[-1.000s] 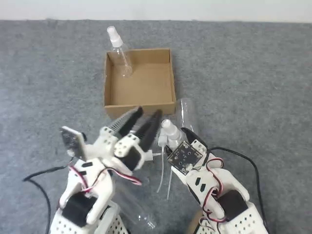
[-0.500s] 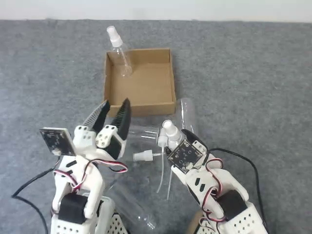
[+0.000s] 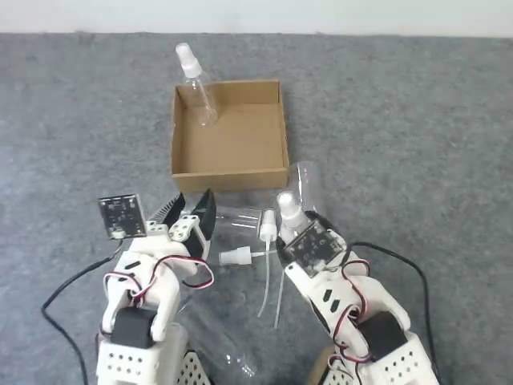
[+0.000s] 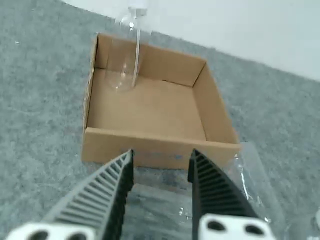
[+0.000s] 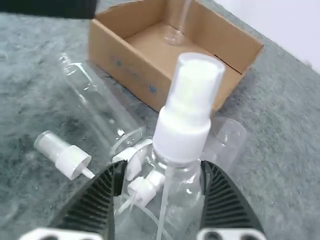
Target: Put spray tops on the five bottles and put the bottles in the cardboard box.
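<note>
Bottles (image 3: 195,80) five, two capped; cardboard box (image 3: 230,180) one.

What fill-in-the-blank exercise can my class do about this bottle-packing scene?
1. The right gripper is shut on the held bottle, which wears a white ____ top.
2. The cardboard box holds exactly ____ capped bottle.
3. The left gripper has its jaws ____.
Missing words: spray; one; open.
</note>
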